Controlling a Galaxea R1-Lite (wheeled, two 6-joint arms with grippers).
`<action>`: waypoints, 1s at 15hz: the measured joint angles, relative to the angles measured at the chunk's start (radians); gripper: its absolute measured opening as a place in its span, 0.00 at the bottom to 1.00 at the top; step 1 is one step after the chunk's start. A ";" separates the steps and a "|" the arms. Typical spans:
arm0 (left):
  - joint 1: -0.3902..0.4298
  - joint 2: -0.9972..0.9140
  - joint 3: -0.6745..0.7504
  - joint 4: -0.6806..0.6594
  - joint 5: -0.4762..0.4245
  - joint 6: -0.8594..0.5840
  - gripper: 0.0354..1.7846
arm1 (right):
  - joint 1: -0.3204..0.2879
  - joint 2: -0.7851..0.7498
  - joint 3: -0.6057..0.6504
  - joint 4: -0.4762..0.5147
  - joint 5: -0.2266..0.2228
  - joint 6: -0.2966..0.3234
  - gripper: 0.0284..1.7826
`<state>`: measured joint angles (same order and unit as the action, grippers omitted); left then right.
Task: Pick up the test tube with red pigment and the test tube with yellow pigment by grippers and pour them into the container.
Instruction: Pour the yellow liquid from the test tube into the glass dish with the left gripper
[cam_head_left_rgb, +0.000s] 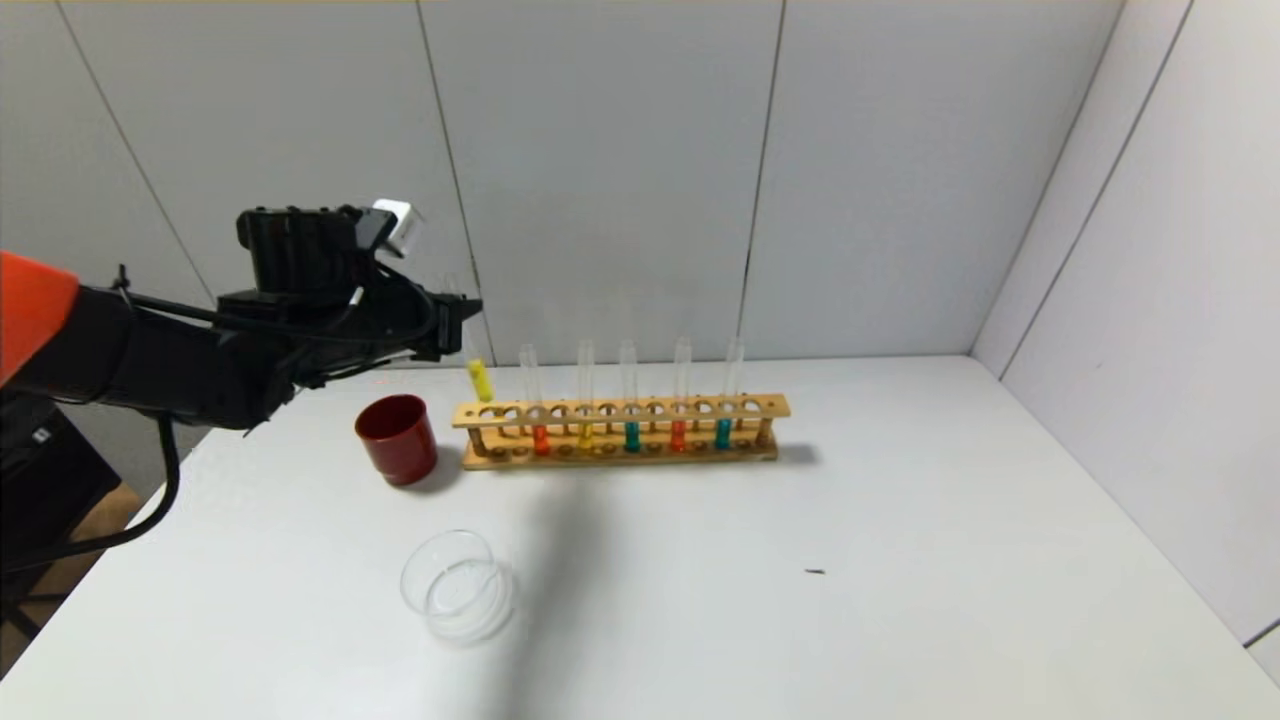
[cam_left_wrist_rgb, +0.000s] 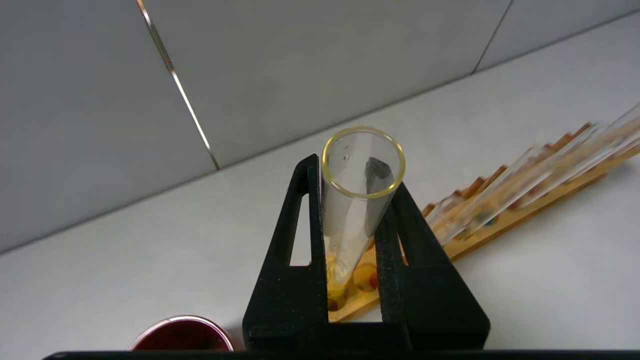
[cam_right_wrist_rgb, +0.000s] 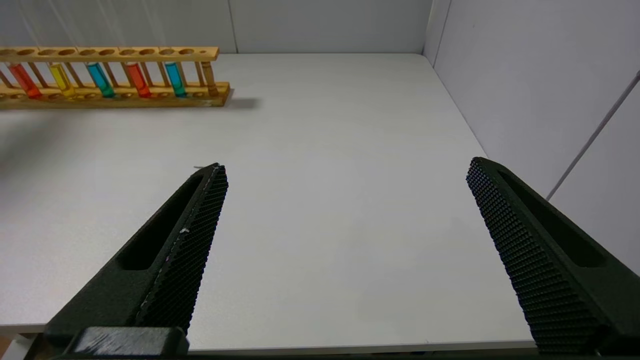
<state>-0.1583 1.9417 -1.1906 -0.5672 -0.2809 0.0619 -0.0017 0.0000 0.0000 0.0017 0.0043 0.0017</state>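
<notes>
My left gripper (cam_head_left_rgb: 462, 322) is shut on a test tube with yellow pigment (cam_head_left_rgb: 479, 378) and holds it upright above the left end of the wooden rack (cam_head_left_rgb: 620, 433). In the left wrist view the clear tube (cam_left_wrist_rgb: 357, 200) stands between the black fingers (cam_left_wrist_rgb: 312, 220), with the left gripper (cam_left_wrist_rgb: 350, 172) closed around it. In the rack stand two red-pigment tubes (cam_head_left_rgb: 540, 438) (cam_head_left_rgb: 678, 434), a second yellow tube (cam_head_left_rgb: 586, 436) and two teal tubes (cam_head_left_rgb: 632, 436). The clear round container (cam_head_left_rgb: 458, 585) lies on the table in front of the rack. My right gripper (cam_right_wrist_rgb: 345, 172) is open and empty over the table's near right.
A dark red cup (cam_head_left_rgb: 397, 440) stands left of the rack, just below my left gripper; its rim shows in the left wrist view (cam_left_wrist_rgb: 182, 334). Grey wall panels close the back and right side. A small dark speck (cam_head_left_rgb: 815, 571) lies on the white table.
</notes>
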 joint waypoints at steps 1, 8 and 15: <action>-0.004 -0.033 -0.024 0.039 -0.001 0.001 0.16 | 0.000 0.000 0.000 0.000 0.000 0.000 0.98; -0.024 -0.295 0.008 0.244 -0.005 0.076 0.16 | 0.000 0.000 0.000 0.000 0.000 0.000 0.98; 0.056 -0.474 0.319 0.301 -0.008 0.750 0.16 | 0.000 0.000 0.000 0.000 0.000 0.000 0.98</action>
<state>-0.1019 1.4681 -0.8713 -0.2664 -0.2891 0.8119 -0.0017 0.0000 0.0000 0.0013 0.0043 0.0017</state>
